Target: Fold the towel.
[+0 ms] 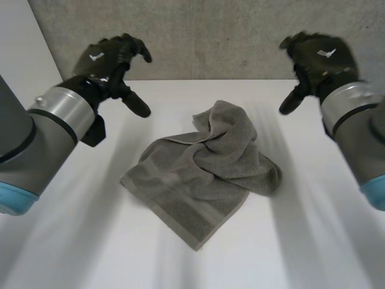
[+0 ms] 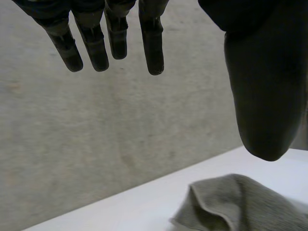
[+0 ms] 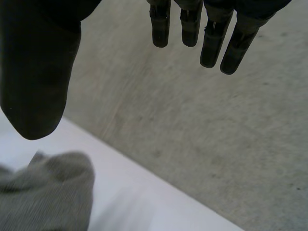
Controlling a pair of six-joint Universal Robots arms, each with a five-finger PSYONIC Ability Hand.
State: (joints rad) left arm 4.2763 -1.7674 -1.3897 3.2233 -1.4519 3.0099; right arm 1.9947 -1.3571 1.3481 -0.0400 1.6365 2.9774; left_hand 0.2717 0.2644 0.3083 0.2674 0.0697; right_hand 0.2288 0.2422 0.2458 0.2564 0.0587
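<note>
Left hand (image 1: 109, 60) and right hand (image 1: 317, 57) hover spread and empty above the bench (image 1: 72, 241), clear of the crumpled towel (image 1: 204, 174) lying between them.

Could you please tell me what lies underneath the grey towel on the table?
The grey towel lies crumpled directly on the white table, whose bare top shows all round it. Anything beneath its bunched folds is covered and cannot be seen.

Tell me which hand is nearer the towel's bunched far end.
Right, by a little. The right hand hangs open above and right of the towel; the left hand hangs open slightly farther off, to its left.
</note>
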